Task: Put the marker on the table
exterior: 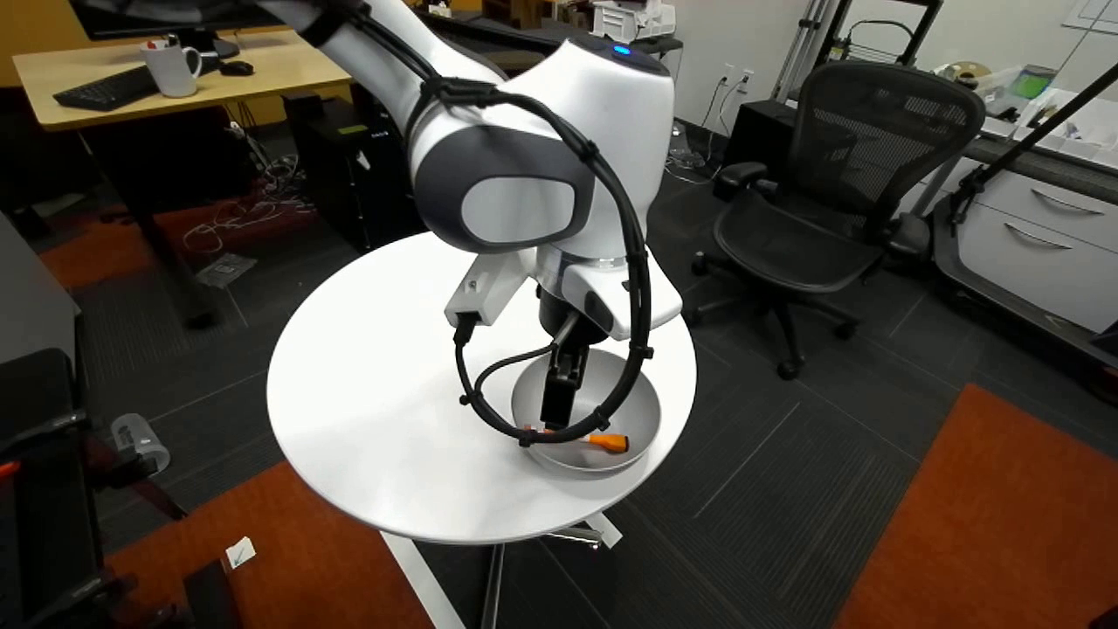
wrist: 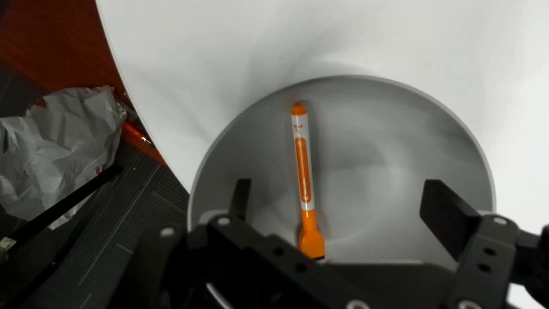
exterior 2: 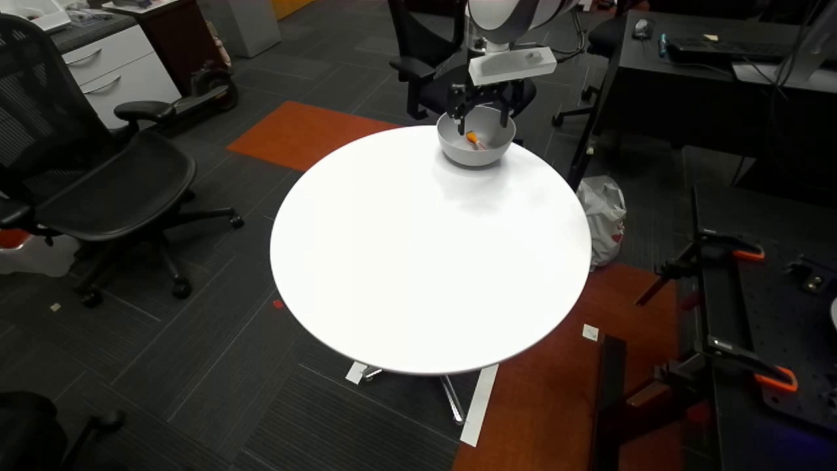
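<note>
Marker (wrist: 305, 180) lies inside the bowl (wrist: 377, 133) on the table (wrist: 407, 34).

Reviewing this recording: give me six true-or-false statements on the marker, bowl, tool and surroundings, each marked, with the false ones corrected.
1. The marker lies inside the gray bowl. True.
2. The marker is entirely blue. False: it is mainly orange and white.
3. The tool is open. True.
4. A white mug stands on the wooden desk. True.
5. The gray bowl stands on that desk. False: it stands on the round white table.
6. The plastic bag lies on the table. False: the plastic bag is beyond the table's edge.
</note>
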Robot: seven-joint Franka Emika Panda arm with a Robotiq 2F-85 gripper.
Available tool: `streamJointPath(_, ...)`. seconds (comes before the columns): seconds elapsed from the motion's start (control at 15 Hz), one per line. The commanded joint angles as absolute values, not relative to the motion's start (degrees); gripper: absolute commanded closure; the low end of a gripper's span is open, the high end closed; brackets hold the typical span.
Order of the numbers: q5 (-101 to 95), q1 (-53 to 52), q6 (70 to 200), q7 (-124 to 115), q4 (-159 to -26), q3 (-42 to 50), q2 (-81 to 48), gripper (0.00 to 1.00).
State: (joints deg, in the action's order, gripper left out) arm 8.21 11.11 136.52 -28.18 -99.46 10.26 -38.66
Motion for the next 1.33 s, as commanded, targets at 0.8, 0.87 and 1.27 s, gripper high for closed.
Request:
streamJointPath(0.8,9.48,11.32,130.71,-28.85,-89.47,12.04,-47.6,0.0)
streamJointPath(0.87,9.53,11.47,130.66,-28.66,-88.97,12.04,-48.11,0.0)
streamJointPath(1.27,9.52,11.95,130.37,-28.41,-86.45,12.08,-50.43,0.4)
